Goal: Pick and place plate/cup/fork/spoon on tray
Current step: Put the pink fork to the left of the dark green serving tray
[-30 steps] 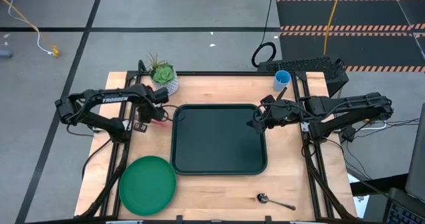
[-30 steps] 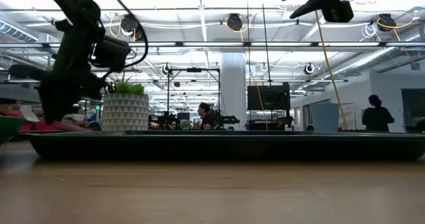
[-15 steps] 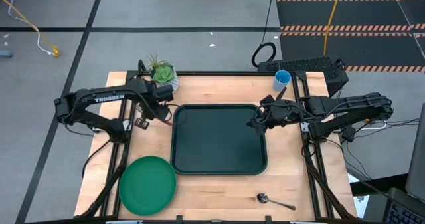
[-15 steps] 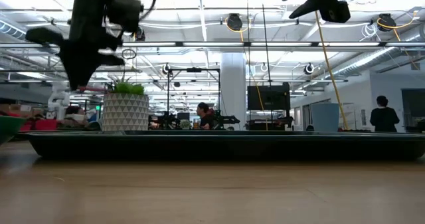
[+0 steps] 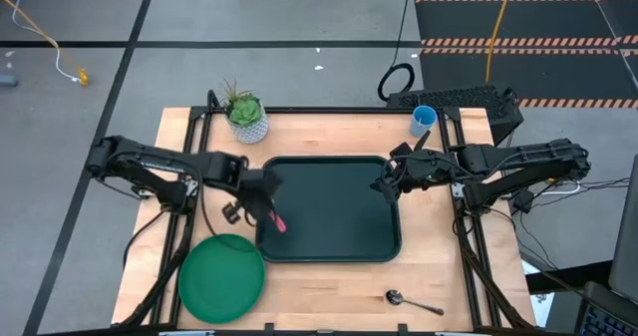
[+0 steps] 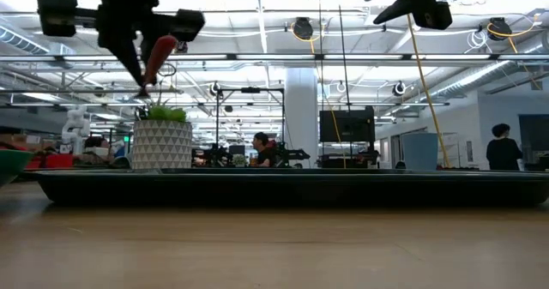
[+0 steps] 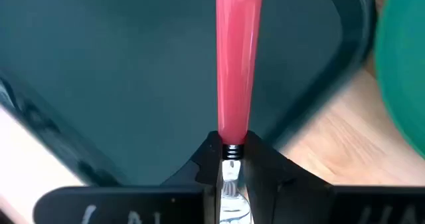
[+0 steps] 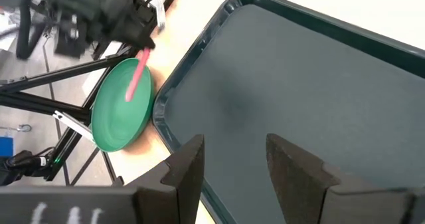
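Left pincer (image 7: 229, 159) clenched on the fork (image 7: 238, 58) at the neck, pink handle sticking out over the tray (image 5: 329, 254) near its left edge. We judge it light, stiff, a bit slippery; neck grip lets it swing. Right pincer (image 8: 234, 159) released, waiting at the tray's right rim

Table (image 5: 329, 276): tray (image 5: 329, 208); plate (image 5: 221, 278); spoon (image 5: 411, 301)

We see bright, even overhead light from ceiling lamps (image 6: 302, 27) that flare white in the low view; shadows fall soft on the table (image 5: 329, 286), and the fork (image 7: 238, 64) looks blurred up close
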Action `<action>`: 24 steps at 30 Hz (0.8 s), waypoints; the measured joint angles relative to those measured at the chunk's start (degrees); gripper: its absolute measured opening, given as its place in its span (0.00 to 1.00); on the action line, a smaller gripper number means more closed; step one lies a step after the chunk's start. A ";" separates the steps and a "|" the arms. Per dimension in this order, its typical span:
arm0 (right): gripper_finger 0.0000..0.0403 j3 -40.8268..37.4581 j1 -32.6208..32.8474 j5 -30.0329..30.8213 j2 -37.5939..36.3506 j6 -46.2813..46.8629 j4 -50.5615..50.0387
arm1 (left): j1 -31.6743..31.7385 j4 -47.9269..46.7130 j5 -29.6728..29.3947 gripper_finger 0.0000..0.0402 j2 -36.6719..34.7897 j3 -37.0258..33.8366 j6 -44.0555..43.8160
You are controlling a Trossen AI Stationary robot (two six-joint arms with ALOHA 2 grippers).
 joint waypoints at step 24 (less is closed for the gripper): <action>0.37 0.00 0.00 -1.81 -0.04 6.53 1.72 | 4.10 7.86 -4.87 0.10 23.51 0.02 28.46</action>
